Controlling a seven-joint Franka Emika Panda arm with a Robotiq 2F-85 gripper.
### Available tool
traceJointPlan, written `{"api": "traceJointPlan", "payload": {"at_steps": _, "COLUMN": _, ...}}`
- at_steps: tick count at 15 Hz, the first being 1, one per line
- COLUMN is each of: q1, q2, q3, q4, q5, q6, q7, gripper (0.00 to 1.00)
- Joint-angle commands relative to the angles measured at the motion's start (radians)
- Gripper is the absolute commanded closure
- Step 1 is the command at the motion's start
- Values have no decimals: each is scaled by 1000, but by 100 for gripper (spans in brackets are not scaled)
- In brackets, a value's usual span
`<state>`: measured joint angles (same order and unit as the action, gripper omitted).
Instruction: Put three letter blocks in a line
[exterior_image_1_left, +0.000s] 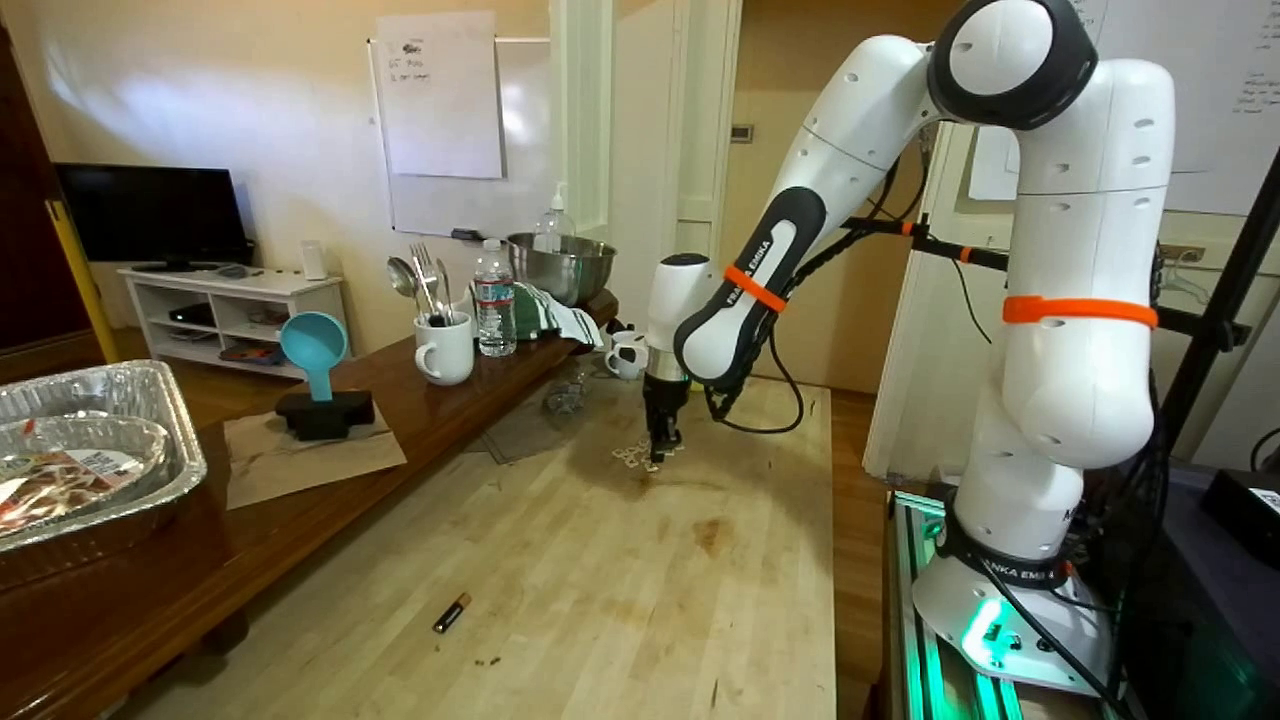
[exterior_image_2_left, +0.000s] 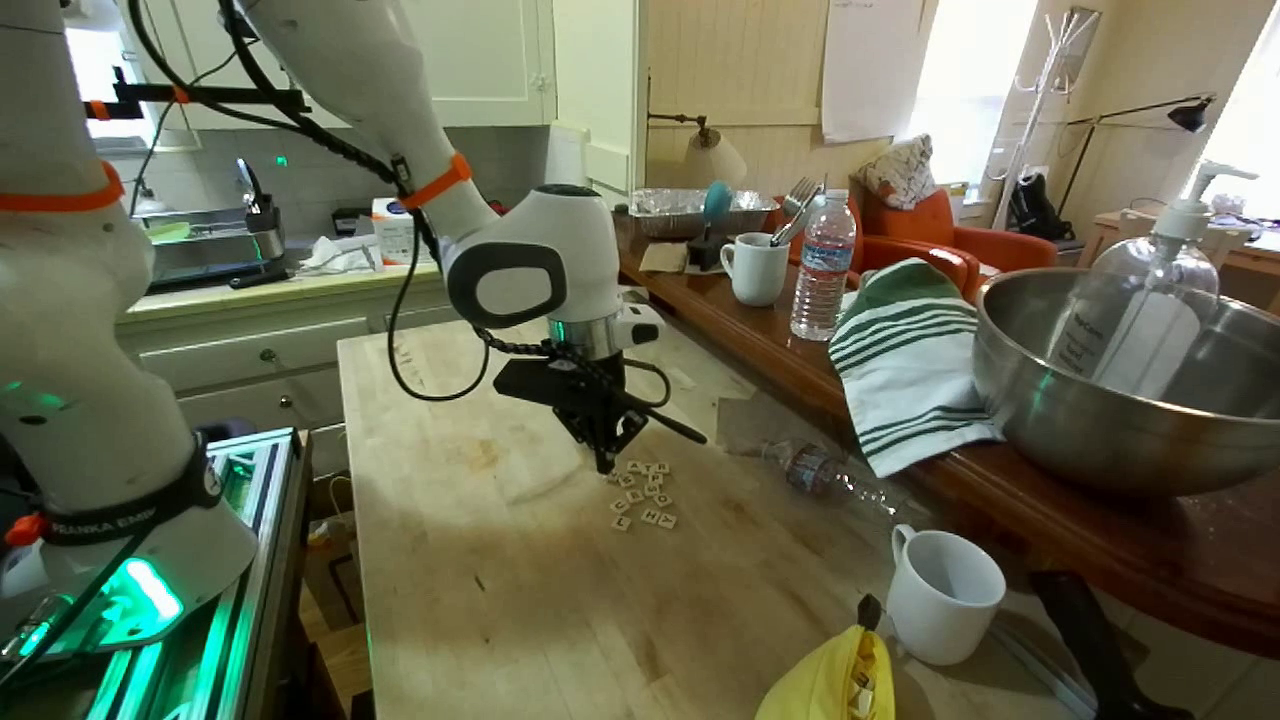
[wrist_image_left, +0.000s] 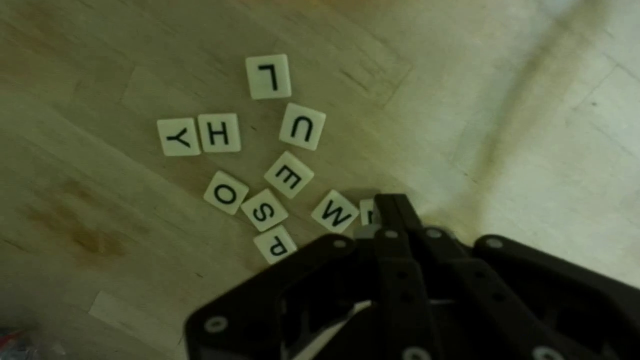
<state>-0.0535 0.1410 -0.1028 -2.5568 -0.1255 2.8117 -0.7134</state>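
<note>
Plastic bottle (exterior_image_2_left: 818, 472) lies near the letter blocks (wrist_image_left: 288, 175), white mug (exterior_image_2_left: 940, 605) farther off.

A home: television (exterior_image_1_left: 155, 215), armchair (exterior_image_2_left: 908, 230), kitchen drawers (exterior_image_2_left: 225, 352)

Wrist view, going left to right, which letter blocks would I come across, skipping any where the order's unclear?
Y block, H block, E block, W block, then a partly covered block whose letter doesn't fully show.
</note>
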Motion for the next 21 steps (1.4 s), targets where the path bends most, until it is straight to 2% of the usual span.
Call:
{"api": "traceJointPlan", "payload": {"at_steps": 1, "q1": -25, "q2": 52, "q3": 18, "q4": 22, "q5": -46, "q6": 40, "q7": 21, "gripper": 100}}
{"api": "traceJointPlan", "payload": {"at_steps": 6, "q1": -20, "q2": 73, "q3": 12, "q4": 38, "q5": -89, "q6": 14, "q7": 62, "gripper": 100}}
{"api": "traceJointPlan", "payload": {"at_steps": 13, "q1": -7, "q2": 40, "q3": 68, "q4": 29, "q5": -18, "q6": -112, "q7": 165, "gripper": 100}}
{"api": "traceJointPlan", "payload": {"at_steps": 17, "q1": 3, "q2": 42, "q3": 96, "q4": 43, "q5": 23, "q6": -144, "q7": 315, "gripper": 100}}
{"api": "traceJointPlan", "payload": {"at_steps": 21, "q1": 27, "q2": 55, "q3": 95, "q4": 50, "q5": 45, "q6": -125, "q7": 526, "gripper": 100}}
